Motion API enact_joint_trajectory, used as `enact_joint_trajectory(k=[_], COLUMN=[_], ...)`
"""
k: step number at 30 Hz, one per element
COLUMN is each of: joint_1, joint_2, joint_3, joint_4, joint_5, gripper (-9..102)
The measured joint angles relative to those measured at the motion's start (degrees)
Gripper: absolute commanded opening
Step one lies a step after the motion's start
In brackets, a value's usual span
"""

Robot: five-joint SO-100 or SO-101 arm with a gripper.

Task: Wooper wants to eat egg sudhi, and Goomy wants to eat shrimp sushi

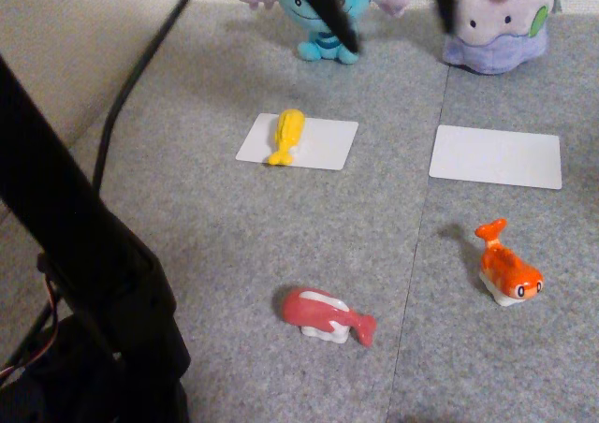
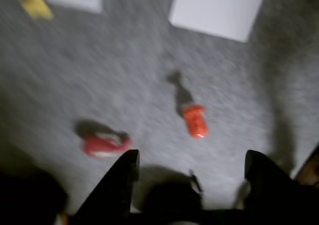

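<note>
Grey, nubbly carpet tiles cover the floor. Seen blurred in the wrist view, the black gripper [image 2: 190, 165] hangs partly open with nothing between its fingers, above and near the glossy orange shrimp sushi [image 1: 506, 269]. Left of that lies a red piece [image 1: 327, 315] on its white base. Farther off, the yellow egg sudhi [image 1: 285, 136] rests on a white card [image 1: 323, 144]; a second card [image 1: 496, 156] lies bare. Behind them stand plush Wooper [image 1: 329, 13] and lilac Goomy [image 1: 496, 22], both cut off at the top edge and partly hidden by dark arm parts.
</note>
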Motion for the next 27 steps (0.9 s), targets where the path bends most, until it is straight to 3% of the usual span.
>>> enact_joint_trajectory(k=[6, 11, 15, 27], joint_1=[11.7, 14.6, 16.3, 17.6], joint_2=[-7.4, -15.4, -20.9, -25.1], joint_3=[0.0, 0.0, 0.0, 0.0], joint_4=[0.0, 0.0, -2.2, -10.8], joint_5=[-22.0, -32.8, -37.0, -37.3], gripper=[25, 25, 25, 25])
